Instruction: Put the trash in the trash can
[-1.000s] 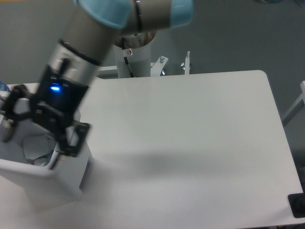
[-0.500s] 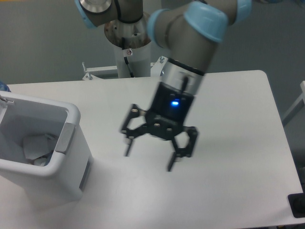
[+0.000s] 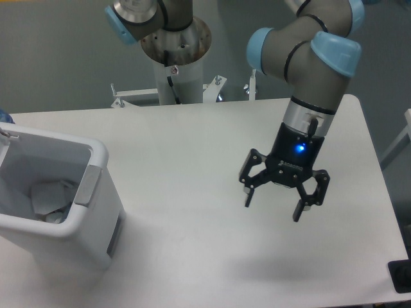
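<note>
- Camera view, fixed and looking down from above, is showing a white counter (image 3: 192, 160) with rounded corners, set against a grey floor.
- One robot arm (image 3: 308, 58), grey with light blue joint caps, is being seen reaching from the back edge out over the right half of the counter.
- At the arm's end, a black gripper (image 3: 275, 202) is being held above the counter, pointing downward, with a small blue light glowing on its body.
- Its two fingers (image 3: 300, 205) are being held wide apart, and nothing is being gripped between them.
- A soft shadow is being cast on the counter below and slightly in front of the gripper.
- At the left edge, the trash can (image 3: 96, 212) is being shown standing on the counter: a large white rectangular bin with a rounded rim and a grey panel on the side facing right.
- The bin is being cut off by the left border of the picture, well apart from the gripper.
- Inside the bin, near the bottom, the crumpled white paper carton (image 3: 50, 196) is being seen lying flat.
- A small grey-white shape is being glimpsed just below the carton in the bin; what it is cannot be told.
- A sliver of something blue (image 3: 3, 117) is being seen at the far left border, behind the bin; it is too cropped to be identified.
- Behind the counter, the arm's round base column (image 3: 176, 70) is being shown standing on a white pedestal, with small metal brackets beside it.
</note>
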You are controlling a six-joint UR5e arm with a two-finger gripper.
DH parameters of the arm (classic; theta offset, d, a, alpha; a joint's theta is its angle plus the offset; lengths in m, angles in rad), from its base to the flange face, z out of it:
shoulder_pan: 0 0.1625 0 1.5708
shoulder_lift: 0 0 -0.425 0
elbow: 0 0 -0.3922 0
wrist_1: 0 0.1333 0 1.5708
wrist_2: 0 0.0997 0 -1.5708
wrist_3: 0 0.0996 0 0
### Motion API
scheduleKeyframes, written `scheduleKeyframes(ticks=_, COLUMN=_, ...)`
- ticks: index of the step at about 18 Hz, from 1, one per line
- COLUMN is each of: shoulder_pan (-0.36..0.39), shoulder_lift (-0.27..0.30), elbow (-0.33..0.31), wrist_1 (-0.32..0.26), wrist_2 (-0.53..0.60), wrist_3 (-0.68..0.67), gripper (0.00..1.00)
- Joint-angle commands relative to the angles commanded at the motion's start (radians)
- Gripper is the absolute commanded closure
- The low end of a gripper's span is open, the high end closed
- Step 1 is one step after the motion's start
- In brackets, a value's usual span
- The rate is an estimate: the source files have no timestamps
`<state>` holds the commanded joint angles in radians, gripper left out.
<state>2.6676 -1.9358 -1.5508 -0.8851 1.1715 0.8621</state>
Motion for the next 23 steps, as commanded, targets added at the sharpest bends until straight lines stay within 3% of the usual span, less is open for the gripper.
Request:
scheduleKeyframes(ticks=8, shoulder_pan=-0.067, shoulder_lift=-0.04, elbow=-0.018, wrist_1=-0.008, wrist_2=0.284, wrist_3=0.055, gripper=0.0)
scheduleKeyframes(ticks=23, shoulder_pan=-0.107, shoulder_lift=-0.06, elbow=-0.038, wrist_1=-0.023, wrist_2=0.428, wrist_3=0.169, gripper=0.0)
